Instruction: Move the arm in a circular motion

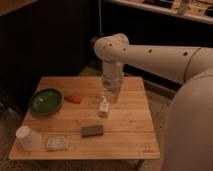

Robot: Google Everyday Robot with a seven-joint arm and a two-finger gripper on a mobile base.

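The cream-white arm (150,52) of thick rounded segments with small dark holes reaches from the right across the wooden table (130,135). Its bulbous joint (111,49) sits above the table's far middle and the last segment points down. The gripper (110,96) is the narrow pale tip hanging just above and behind a small white bottle-like figure (103,107) near the table's centre.
On the table: a green bowl (45,100) at the left, an orange-red carrot-like piece (73,99), a dark grey sponge (92,130), a clear packet (56,142) and a white cup (28,138) at the front left. Dark cabinets stand behind.
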